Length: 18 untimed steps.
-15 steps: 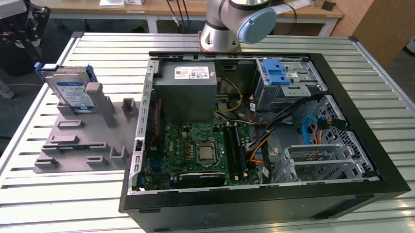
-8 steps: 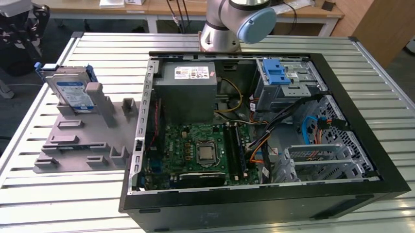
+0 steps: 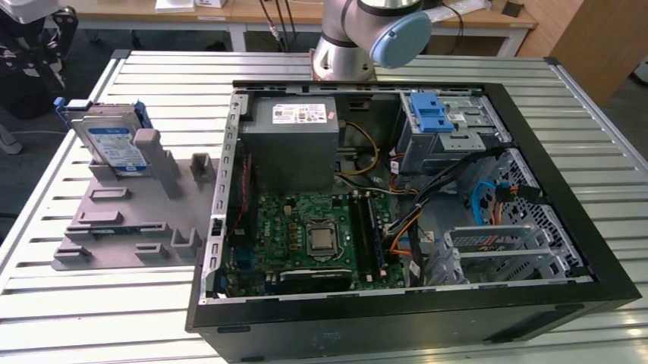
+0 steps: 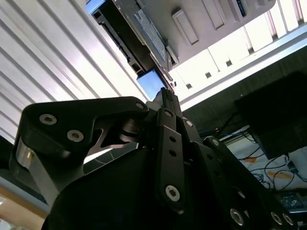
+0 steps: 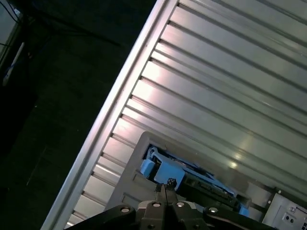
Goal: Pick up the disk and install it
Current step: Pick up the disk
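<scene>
The disk [image 3: 114, 144] stands on edge in a grey plastic holder [image 3: 121, 220] on the table, at the exterior view's left. It is silver with a white-and-blue label and blue side rails. Both wrist views show my gripper [image 4: 165, 92] [image 5: 163, 185] with its two black fingers pressed together and nothing between them. It hangs in the air some way off the disk [image 4: 144, 33] [image 5: 165, 173], whose blue rail end lies just past the fingertips in the pictures. In the exterior view the arm's base and elbow [image 3: 365, 34] rise behind the computer case.
An open black computer case [image 3: 567, 250] lies on the slatted metal table [image 3: 121, 318]. Inside are a grey power supply box [image 3: 294, 144], a green motherboard [image 3: 314, 235], cables, and a silver perforated cage with a blue latch [image 3: 430, 114]. Dark floor lies beyond the table edge [image 5: 120, 96].
</scene>
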### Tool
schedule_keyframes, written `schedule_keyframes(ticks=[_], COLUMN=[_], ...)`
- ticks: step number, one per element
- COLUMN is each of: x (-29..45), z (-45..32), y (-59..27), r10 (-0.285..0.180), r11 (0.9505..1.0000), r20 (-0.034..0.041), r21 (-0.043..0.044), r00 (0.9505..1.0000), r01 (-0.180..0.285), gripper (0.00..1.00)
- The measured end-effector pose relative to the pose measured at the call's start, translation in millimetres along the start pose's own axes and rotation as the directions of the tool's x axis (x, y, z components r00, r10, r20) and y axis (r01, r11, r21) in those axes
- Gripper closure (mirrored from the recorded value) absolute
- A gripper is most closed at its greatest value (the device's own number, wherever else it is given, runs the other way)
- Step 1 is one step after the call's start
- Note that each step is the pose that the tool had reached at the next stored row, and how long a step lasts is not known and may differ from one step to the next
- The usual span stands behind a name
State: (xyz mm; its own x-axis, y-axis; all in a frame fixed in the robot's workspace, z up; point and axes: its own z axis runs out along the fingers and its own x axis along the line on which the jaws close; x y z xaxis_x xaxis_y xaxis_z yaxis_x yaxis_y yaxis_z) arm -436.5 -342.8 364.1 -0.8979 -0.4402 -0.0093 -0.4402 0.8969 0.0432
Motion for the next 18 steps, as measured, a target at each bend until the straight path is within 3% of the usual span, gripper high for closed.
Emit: schedule_keyframes(ticks=[4, 9, 14, 18], x=[0.0, 0.2, 0.4, 0.4], z=[0.2, 0.3, 0.5, 0.7], y=[0.0, 0.1, 0.2, 0.2], r10=[-0.053, -0.117, -0.178, -0.228], r11=[0.9986, 0.9931, 0.9841, 0.9736], r20=[-0.0022, -0.0051, -0.0075, -0.0095], r21=[-0.0006, -0.0014, -0.0023, -0.0033], r00=[0.9986, 0.9931, 0.9841, 0.9735], r01=[0.053, 0.117, 0.178, 0.228], gripper=[0.89, 0.89, 0.89, 0.89])
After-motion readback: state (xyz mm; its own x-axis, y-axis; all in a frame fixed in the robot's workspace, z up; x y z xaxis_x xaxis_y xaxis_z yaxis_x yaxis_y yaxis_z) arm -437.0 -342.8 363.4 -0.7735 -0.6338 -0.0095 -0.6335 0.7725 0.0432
